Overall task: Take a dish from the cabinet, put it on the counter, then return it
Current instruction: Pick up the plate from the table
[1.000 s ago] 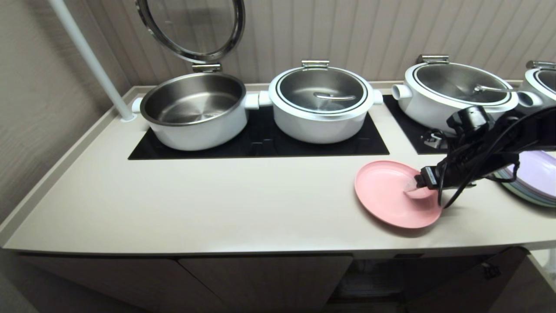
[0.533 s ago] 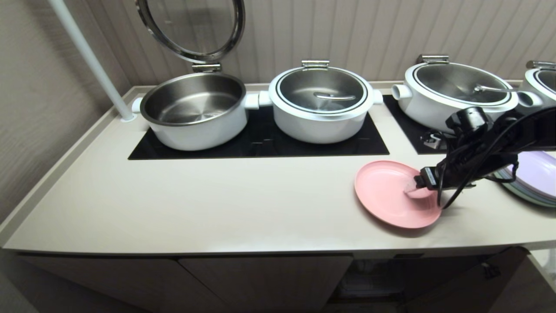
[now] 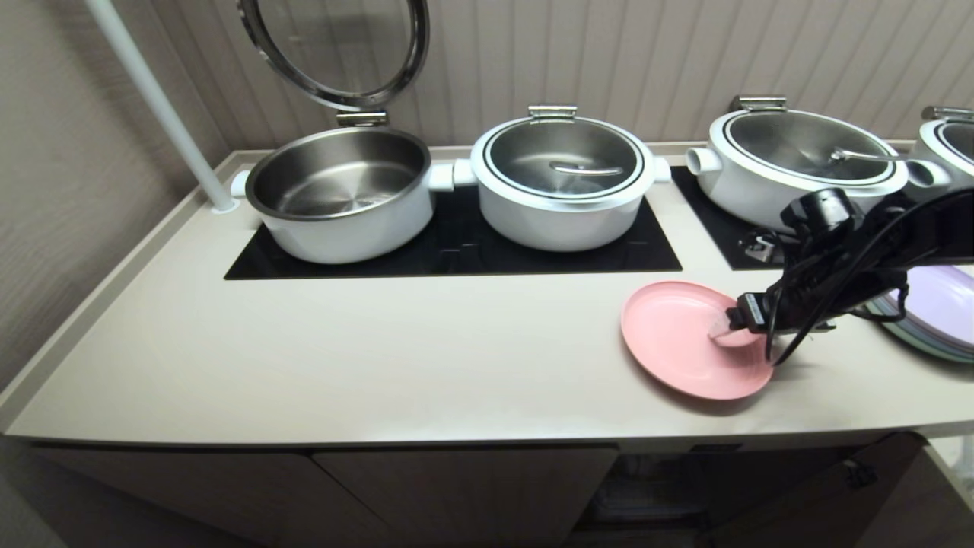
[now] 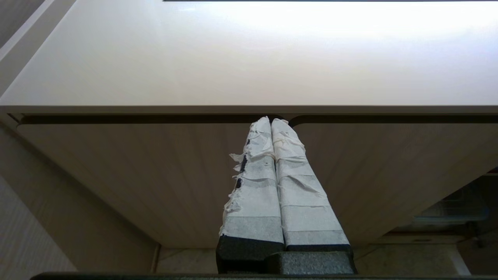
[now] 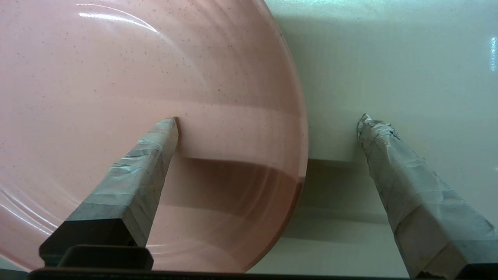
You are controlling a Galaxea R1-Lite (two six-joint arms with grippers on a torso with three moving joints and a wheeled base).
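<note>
The pink dish (image 3: 677, 342) lies flat on the cream counter (image 3: 380, 358), near its front right. My right gripper (image 3: 729, 327) reaches in from the right and stands open, straddling the dish's rim. In the right wrist view one taped finger (image 5: 155, 147) sits over the dish (image 5: 116, 77), and the other finger (image 5: 385, 151) is over the bare counter (image 5: 389, 58). Nothing is clamped. My left gripper (image 4: 271, 120) is shut and empty, parked below the counter edge in front of the closed cabinet doors (image 4: 116, 167). The cabinet (image 3: 456, 487) shows under the counter, with an open bay (image 3: 654, 487) at the right.
White steel-lined pots stand on black cooktop panels (image 3: 456, 247) at the back: one with its lid up (image 3: 338, 194), three lidded (image 3: 563, 179) (image 3: 799, 164). A stack of pastel plates (image 3: 940, 312) sits at the far right behind my right arm. A white pole (image 3: 160, 106) rises at the back left.
</note>
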